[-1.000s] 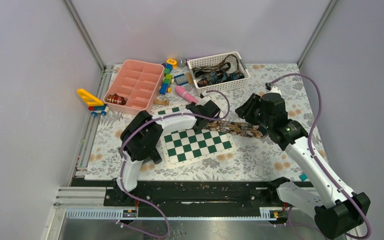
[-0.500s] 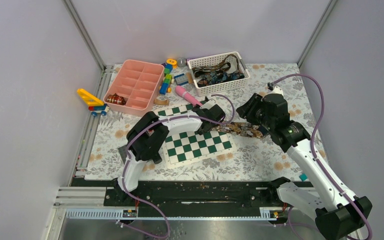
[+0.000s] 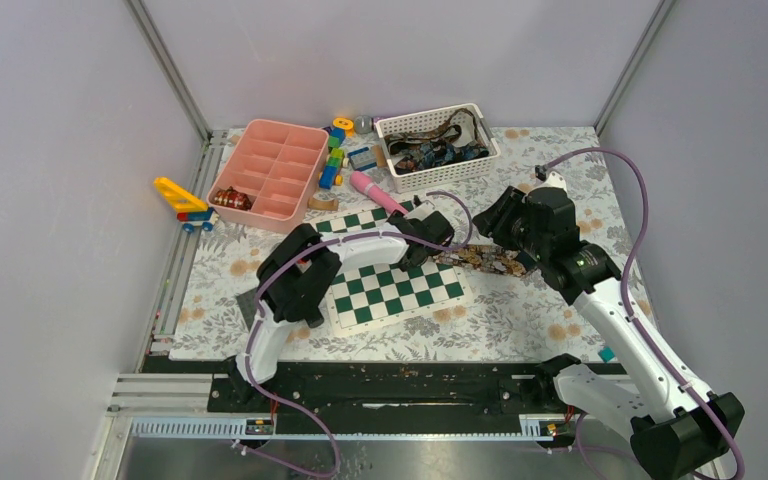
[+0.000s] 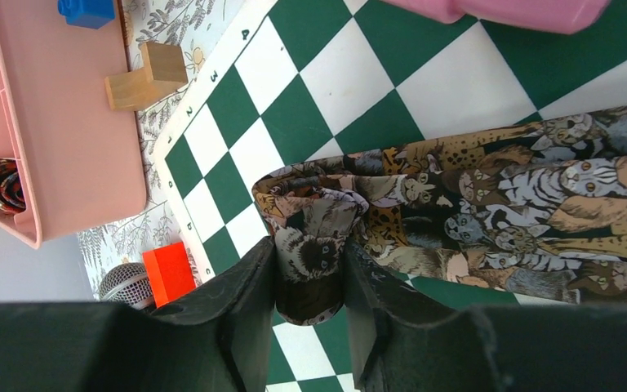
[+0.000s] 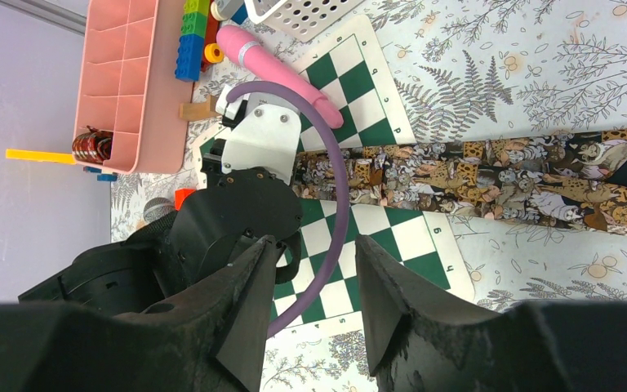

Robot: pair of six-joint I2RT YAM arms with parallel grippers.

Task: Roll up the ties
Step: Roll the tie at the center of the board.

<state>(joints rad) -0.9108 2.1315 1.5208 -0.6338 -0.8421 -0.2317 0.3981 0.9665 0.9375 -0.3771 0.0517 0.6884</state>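
A cat-patterned brown and tan tie (image 3: 480, 259) lies flat across the top right of the green checkerboard (image 3: 392, 288). In the left wrist view its near end (image 4: 314, 216) is folded over into a small roll. My left gripper (image 4: 310, 269) is partly open around that folded end; it also shows in the top view (image 3: 432, 228). My right gripper (image 5: 314, 261) is open and empty, hovering above the tie's right part (image 5: 539, 184). More ties lie in the white basket (image 3: 438, 152). A small rolled coil (image 3: 230, 200) sits in the pink tray (image 3: 272, 168).
A pink cylinder (image 3: 372, 186), building blocks (image 3: 333, 160), a wooden block (image 4: 143, 75), a red cube (image 4: 166, 272) and a yellow toy (image 3: 182, 196) lie around the board. Purple cables (image 5: 339, 196) loop over both arms. Enclosure walls stand at left, back and right.
My left gripper has moved right along the tie, and the flat stretch of tie has grown shorter. My right arm shifted slightly right, then held still.
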